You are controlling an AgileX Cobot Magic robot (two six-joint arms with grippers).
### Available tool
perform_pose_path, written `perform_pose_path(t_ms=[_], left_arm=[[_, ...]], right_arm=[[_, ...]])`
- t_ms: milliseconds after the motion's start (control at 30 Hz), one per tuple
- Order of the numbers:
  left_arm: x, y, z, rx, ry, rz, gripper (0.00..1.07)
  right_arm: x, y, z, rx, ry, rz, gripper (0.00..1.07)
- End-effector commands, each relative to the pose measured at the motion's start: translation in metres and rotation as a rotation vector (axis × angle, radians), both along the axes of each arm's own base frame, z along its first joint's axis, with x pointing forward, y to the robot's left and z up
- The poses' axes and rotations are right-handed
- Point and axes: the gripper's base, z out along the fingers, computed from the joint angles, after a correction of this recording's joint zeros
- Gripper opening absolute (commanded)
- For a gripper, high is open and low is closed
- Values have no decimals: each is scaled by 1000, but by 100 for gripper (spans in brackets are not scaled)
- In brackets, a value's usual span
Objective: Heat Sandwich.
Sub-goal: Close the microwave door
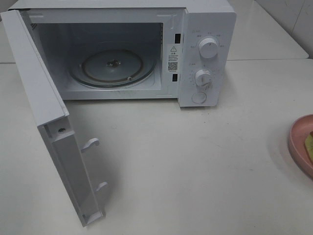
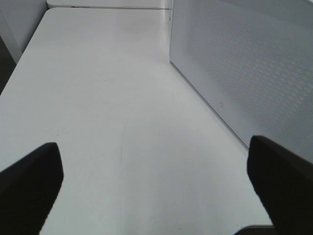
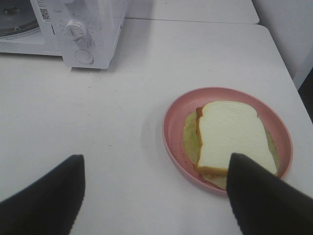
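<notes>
on the white table (image 1: 195, 161) the microwave (image 1: 205, 54) stands with its door (image 1: 49, 132) swung wide and the glass turntable (image 1: 113, 67) bare, while the pink plate (image 3: 176, 122) sits well off to the right with the sandwich (image 3: 230, 134) lying on it, untouched. the right gripper (image 3: 155, 196) hovers over the near rim of the plate with jaws spread and empty, and the left gripper (image 2: 155, 181), also spread and empty, idles beside the door's outer face. the step in hand looks like the pickup: the right arm likely needs to drop, close on the plate's rim and carry it level to the turntable.
</notes>
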Motion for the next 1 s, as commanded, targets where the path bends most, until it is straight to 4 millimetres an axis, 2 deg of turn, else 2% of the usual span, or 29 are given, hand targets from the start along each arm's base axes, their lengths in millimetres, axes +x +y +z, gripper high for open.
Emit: perform_pose_path(t_ms=[33,1000], left_arm=[[-2,0,0,-2,-27,4,98],[-2,0,0,-2,-27,4,98]], right_arm=[[-4,0,0,5,-32,-7,76],[-4,0,0,5,-32,-7,76]])
